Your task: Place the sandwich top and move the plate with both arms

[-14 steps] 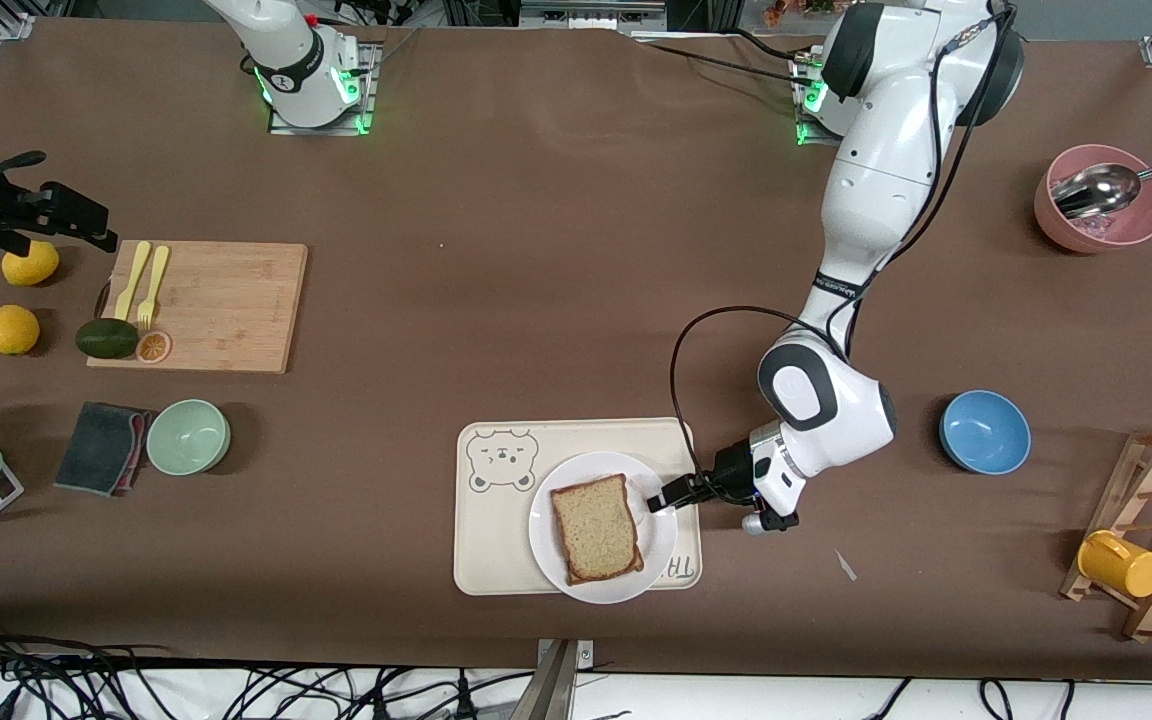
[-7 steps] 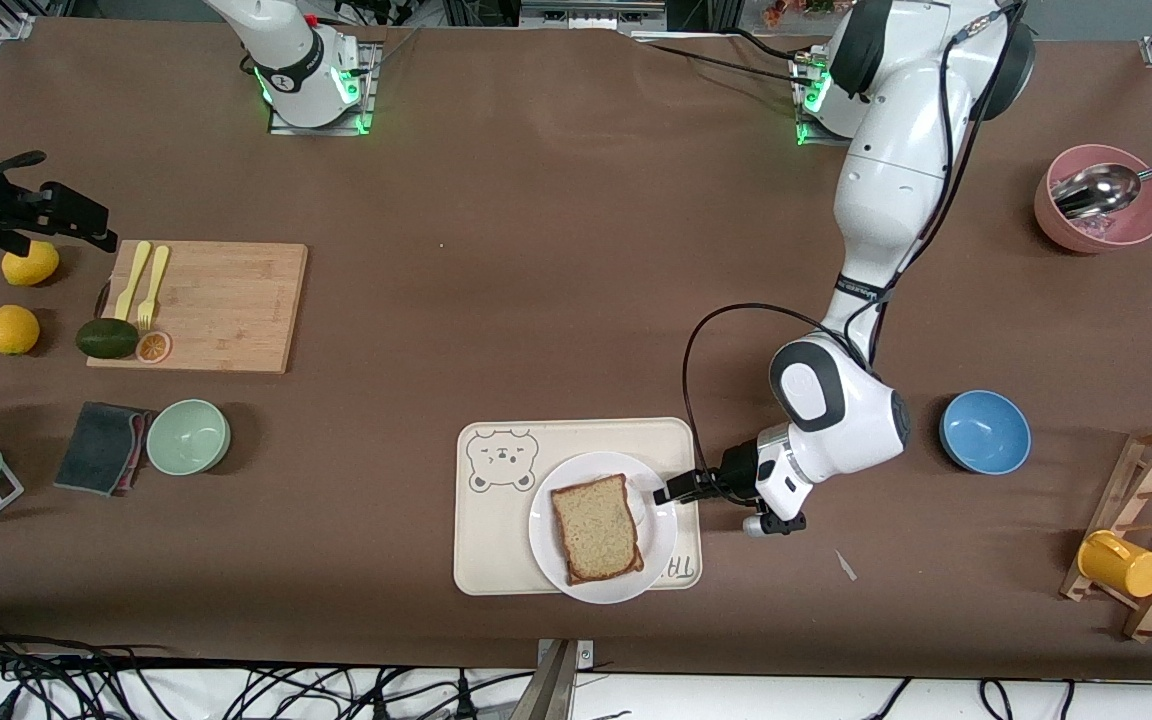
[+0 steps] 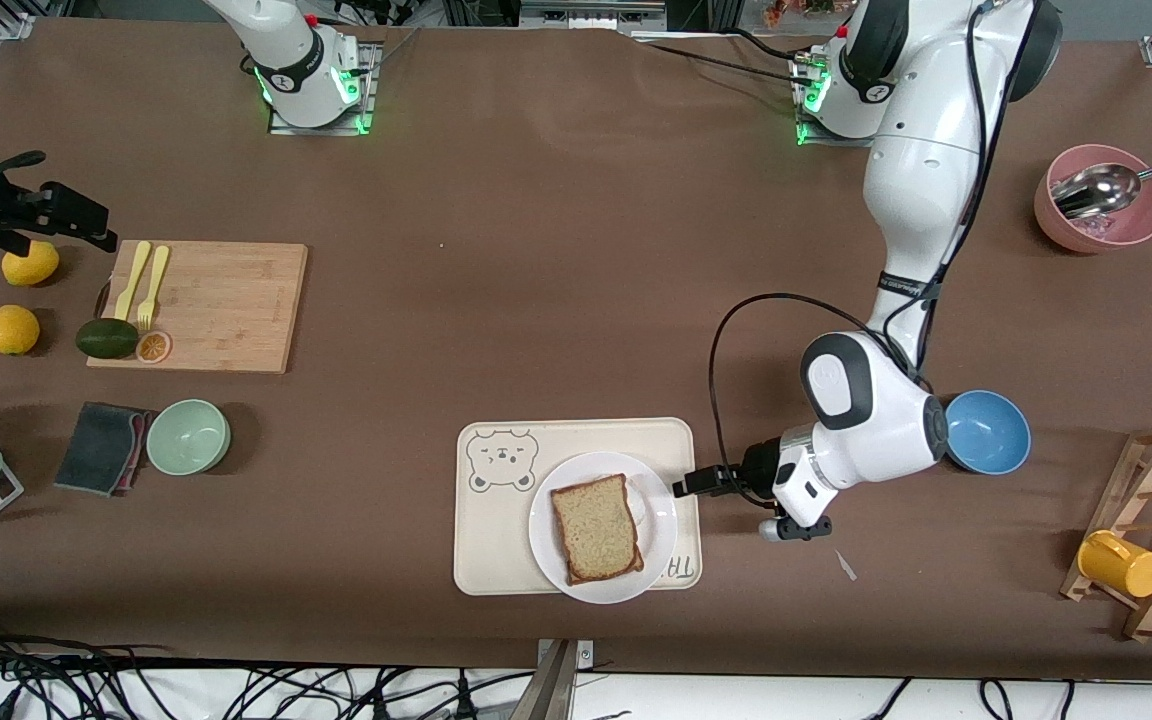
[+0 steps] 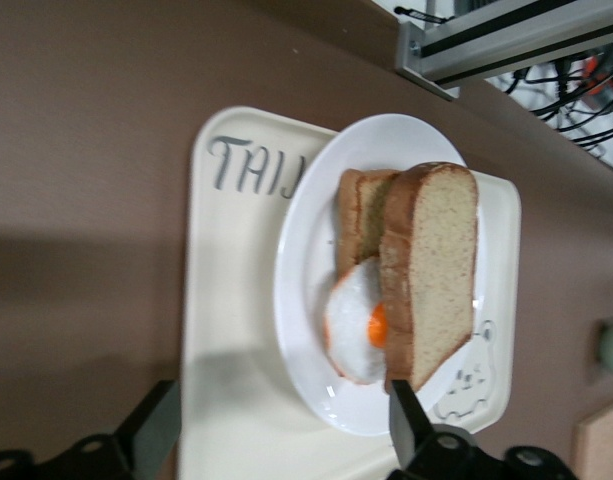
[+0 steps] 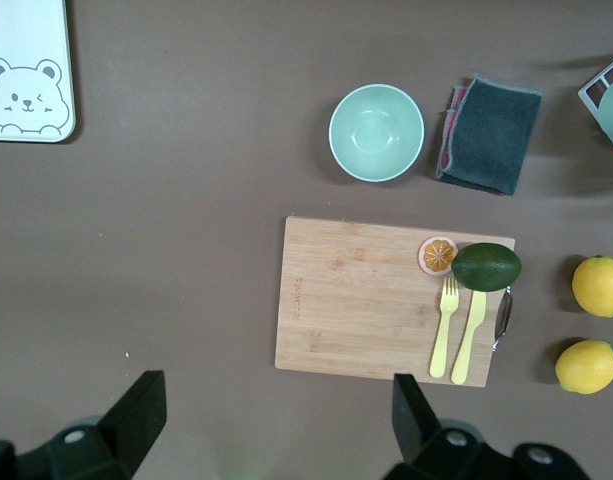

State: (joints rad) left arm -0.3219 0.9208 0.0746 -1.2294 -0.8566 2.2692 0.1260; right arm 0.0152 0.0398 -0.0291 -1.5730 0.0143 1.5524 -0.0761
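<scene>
Brown covering is spread over the whole table (image 3: 556, 200), on which everything is being carried. Two white arms are seen: the left arm (image 3: 896, 250) is being reached down from its base toward the tray, while the right arm (image 3: 276, 40) is being kept waiting high at its own end, its gripper (image 5: 276, 440) held spread wide and empty over the wooden cutting board (image 3: 198, 305).

A cream tray (image 3: 496, 540) printed with a bear is lying just in front of the left gripper (image 3: 684, 487), whose fingers are being held wide apart, with nothing grasped, at the tray's edge. On that tray, just past the fingertips, the round white plate (image 3: 556, 545) is resting, its rim close to the left gripper but not touched by it.

On the plate, the sandwich top (image 3: 596, 528) is being shown as a squarish slice with a pale speckled crumb and a dark brown crust. In the left wrist view it is seen lying over a white fried egg (image 4: 354, 325) with an orange yolk, and a tanner slice (image 4: 354, 215) is showing beneath.

A blue bowl (image 3: 991, 432) is sitting beside the left arm's elbow.
</scene>
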